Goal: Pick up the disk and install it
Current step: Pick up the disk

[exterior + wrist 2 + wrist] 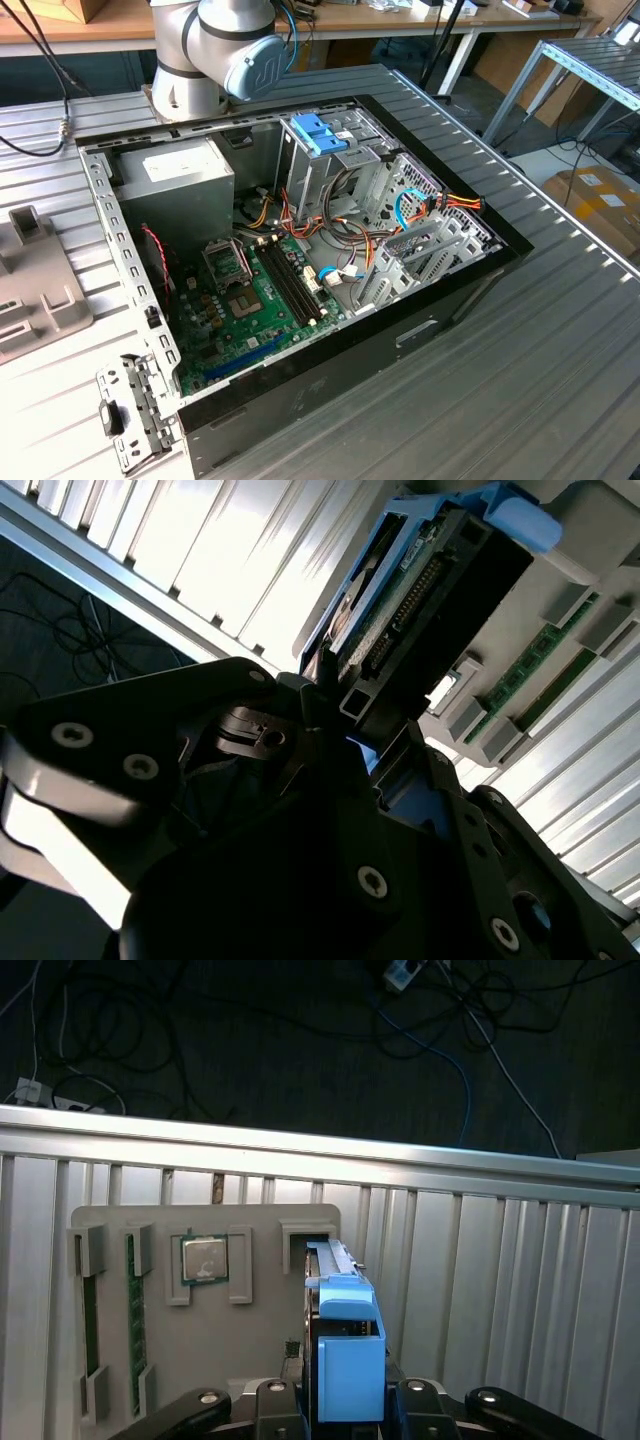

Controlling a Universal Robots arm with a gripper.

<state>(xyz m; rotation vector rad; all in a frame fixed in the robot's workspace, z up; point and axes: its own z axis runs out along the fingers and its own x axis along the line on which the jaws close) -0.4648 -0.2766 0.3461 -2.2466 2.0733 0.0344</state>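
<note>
The disk [346, 1360] stands on edge, showing a blue plastic rail and a strip of metal. Its far end is at a slot of the grey parts tray [250, 1340]; I cannot tell whether it still rests in the slot. My gripper [345, 1398] is shut on the disk, one black finger on each flat side. In the second wrist view the disk [420, 590] shows its connector edge and circuit board, and the gripper [360, 715] clamps its near end.
The tray also holds a processor chip [204, 1257] and memory sticks [131, 1260]. The exterior view shows the open computer case [455, 290], a drive cage with a light-blue top [320, 135], the grey power supply [185, 175], the motherboard [250, 300], loose cables and the arm's base [215, 50].
</note>
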